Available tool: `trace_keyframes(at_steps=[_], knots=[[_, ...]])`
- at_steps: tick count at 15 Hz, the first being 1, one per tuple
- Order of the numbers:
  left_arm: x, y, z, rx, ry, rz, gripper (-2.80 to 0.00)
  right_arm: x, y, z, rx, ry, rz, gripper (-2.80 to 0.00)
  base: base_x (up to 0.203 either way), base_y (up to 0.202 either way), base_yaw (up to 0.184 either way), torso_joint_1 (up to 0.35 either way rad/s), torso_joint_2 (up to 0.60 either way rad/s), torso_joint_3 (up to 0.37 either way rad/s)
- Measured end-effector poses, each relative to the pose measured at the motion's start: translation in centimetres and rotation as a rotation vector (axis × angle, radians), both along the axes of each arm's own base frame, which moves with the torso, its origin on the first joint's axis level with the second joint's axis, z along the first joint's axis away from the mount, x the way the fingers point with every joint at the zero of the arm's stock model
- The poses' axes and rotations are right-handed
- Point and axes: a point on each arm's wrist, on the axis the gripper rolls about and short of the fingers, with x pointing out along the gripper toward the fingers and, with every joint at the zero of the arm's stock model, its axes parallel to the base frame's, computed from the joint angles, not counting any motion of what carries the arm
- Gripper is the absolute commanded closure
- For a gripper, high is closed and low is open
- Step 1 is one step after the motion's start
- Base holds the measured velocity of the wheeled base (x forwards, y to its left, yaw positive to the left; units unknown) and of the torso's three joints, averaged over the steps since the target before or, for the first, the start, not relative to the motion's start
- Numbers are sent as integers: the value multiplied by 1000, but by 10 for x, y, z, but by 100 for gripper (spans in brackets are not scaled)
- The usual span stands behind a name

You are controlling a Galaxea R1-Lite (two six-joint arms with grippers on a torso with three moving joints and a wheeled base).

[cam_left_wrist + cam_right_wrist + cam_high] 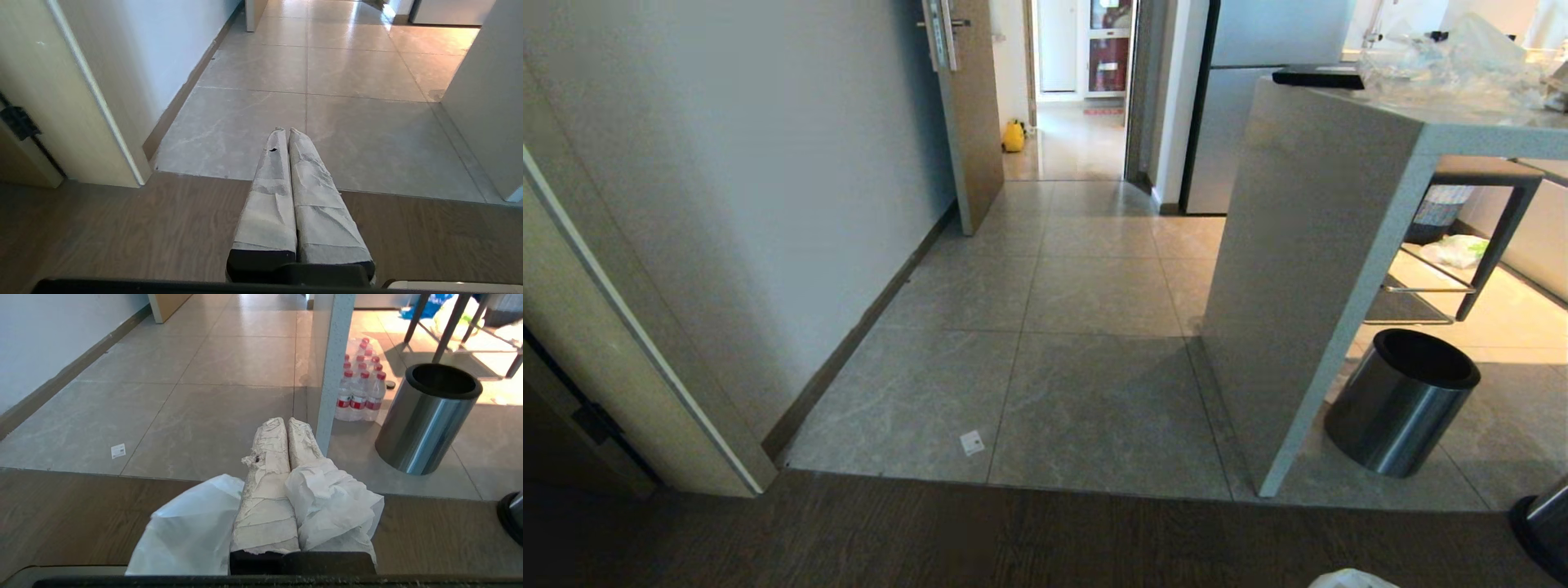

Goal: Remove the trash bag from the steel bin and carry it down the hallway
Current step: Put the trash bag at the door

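While right tool pinches trash bag; steel bin well apart | left tool pressed together

steel bin: shiny silver with a black rim;
trash bag: translucent white;
hallway: grey marble-veined tiles;
wood floor: dark brown grain;
bottles: clear, red caps and labels;
right gripper: wrapped in white tape
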Motion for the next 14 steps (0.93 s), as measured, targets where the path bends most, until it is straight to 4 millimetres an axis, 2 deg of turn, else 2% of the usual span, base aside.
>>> trace_keyframes(at_steps=[11, 14], knots=[[0, 0, 0, -1, 0, 0, 0, 0, 0, 0, 0, -1, -1, 0, 0, 0, 0, 0, 0, 0], [0, 0, 0, -4, 1, 0, 0, 0, 0, 0, 0, 0, -1, 0, 152, 0, 0, 3, 8, 3]])
